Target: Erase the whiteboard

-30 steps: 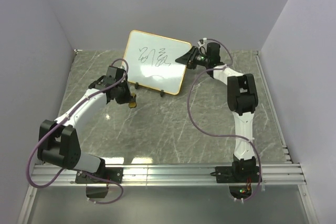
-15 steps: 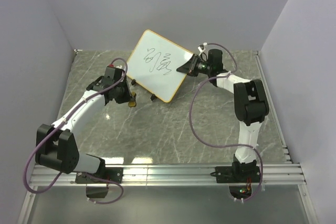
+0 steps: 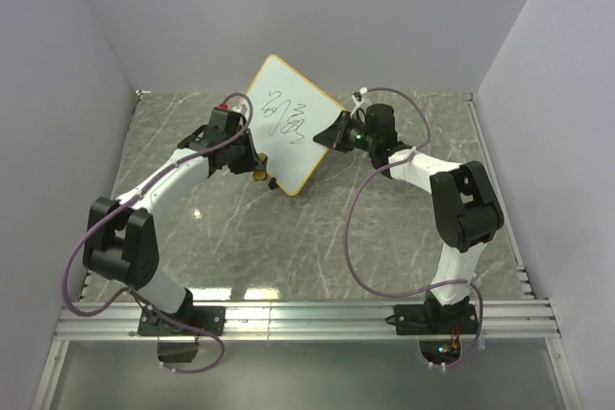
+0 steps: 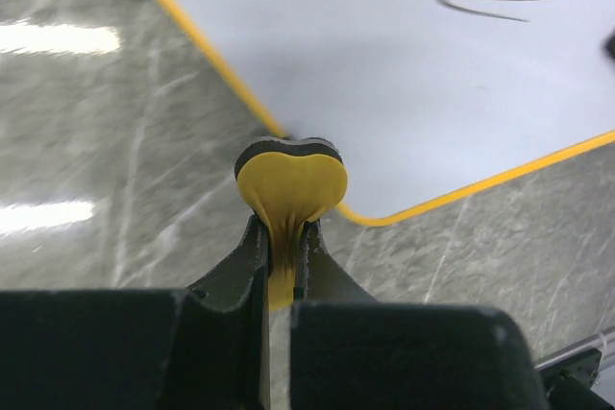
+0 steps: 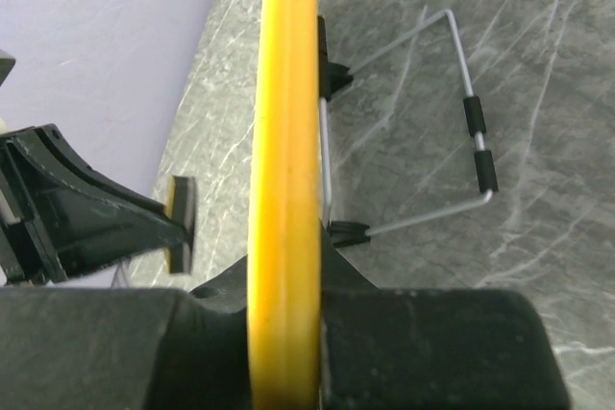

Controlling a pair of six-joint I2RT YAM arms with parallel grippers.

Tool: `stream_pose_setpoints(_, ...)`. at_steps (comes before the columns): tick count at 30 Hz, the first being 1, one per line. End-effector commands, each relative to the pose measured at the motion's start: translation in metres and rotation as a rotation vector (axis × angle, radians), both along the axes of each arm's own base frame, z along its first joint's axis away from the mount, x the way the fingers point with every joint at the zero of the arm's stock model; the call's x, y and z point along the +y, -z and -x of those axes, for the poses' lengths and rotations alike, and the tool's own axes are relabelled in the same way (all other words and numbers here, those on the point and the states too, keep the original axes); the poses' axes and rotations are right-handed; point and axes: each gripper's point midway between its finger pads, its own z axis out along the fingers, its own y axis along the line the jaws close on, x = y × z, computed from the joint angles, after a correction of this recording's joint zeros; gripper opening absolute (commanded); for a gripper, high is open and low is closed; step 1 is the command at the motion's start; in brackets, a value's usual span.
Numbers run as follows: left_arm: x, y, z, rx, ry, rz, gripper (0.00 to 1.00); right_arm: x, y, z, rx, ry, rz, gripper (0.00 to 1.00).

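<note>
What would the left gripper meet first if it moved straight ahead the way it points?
Probably the whiteboard: the left gripper, shut on the yellow eraser, points at its white face near a corner; depth is unclear.

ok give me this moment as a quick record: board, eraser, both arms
whiteboard: tilted, one corner pointing down toward the table
scribbles: black, on the board's upper half, not yet wiped
right fingers: shut on the whiteboard's yellow frame, right edge
left fingers: shut on the eraser
eraser: yellow and black, at the board's lower-left edge; contact unclear
wire stand: sticks out behind the board
</note>
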Motion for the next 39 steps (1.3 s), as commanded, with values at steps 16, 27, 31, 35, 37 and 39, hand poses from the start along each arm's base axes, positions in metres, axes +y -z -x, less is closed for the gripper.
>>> stream_pose_setpoints(16, -0.111, -0.028, -0.073, -0.200, 0.178, 0.121, 0.01, 0.034, 0.064, 0.068, 0.258, -0.191, 0.181, 0.00)
stream_pose_setpoints(27, -0.109, 0.009, -0.098, -0.189, 0.129, 0.077, 0.00, 0.023, 0.074, 0.082, 0.308, -0.228, 0.259, 0.00)
stream_pose_setpoints(31, -0.093, 0.038, -0.100, -0.145, 0.092, 0.068, 0.00, 0.019, 0.072, 0.088, 0.304, -0.239, 0.273, 0.00)
stream_pose_setpoints(35, -0.071, 0.056, -0.110, -0.108, 0.050, 0.102, 0.00, 0.014, 0.070, 0.095, 0.296, -0.253, 0.291, 0.00)
stream_pose_setpoints(37, -0.063, 0.062, -0.117, -0.089, 0.044, 0.120, 0.00, 0.011, 0.074, 0.099, 0.308, -0.257, 0.295, 0.00)
stream_pose_setpoints(39, -0.059, 0.065, -0.121, -0.086, 0.047, 0.117, 0.00, 0.010, 0.078, 0.103, 0.322, -0.266, 0.299, 0.00)
